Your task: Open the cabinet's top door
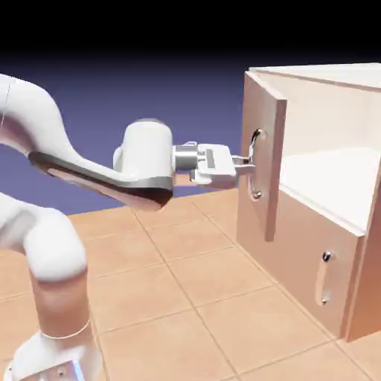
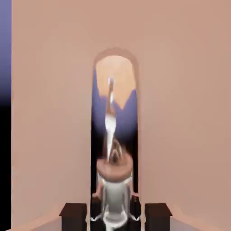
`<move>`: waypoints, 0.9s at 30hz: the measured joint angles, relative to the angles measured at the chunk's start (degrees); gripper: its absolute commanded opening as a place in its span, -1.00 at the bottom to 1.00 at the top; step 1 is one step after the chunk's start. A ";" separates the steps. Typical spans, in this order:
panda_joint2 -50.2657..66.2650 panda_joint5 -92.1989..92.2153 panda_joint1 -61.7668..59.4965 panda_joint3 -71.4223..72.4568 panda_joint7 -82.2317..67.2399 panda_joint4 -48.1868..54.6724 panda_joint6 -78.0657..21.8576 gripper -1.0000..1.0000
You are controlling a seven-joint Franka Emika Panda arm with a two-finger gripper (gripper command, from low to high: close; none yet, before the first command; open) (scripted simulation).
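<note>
The tan cabinet (image 1: 327,97) stands at the right of the exterior view. Its top door (image 1: 260,201) is swung out from the front, so the pale inside shows behind it. My gripper (image 1: 244,162) reaches in level from the left and is shut on the door's curved silver handle (image 1: 255,158). In the hand view the handle (image 2: 110,122) runs up the middle, mirror-like, between my dark fingertips (image 2: 73,216), with my gripper (image 2: 115,217) closed around its middle. The door panel (image 2: 49,113) fills that view.
Below the open door is the shorter lower door (image 1: 309,245) with a small silver handle (image 1: 324,279), closed. The tiled tan tabletop (image 1: 186,283) spreads in front of the cabinet. My arm's elbow (image 1: 145,160) hangs to the left of the door.
</note>
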 measured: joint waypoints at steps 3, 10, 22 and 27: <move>-4.10 7.43 -1.77 4.10 -4.10 -2.81 -0.74 -1.00; -12.94 24.77 -2.75 12.53 -13.94 -8.08 -3.68 -1.00; -23.03 54.98 6.08 28.62 -27.99 -12.38 -18.92 -1.00; -22.76 67.66 10.93 38.34 -30.47 -10.62 -29.36 -1.00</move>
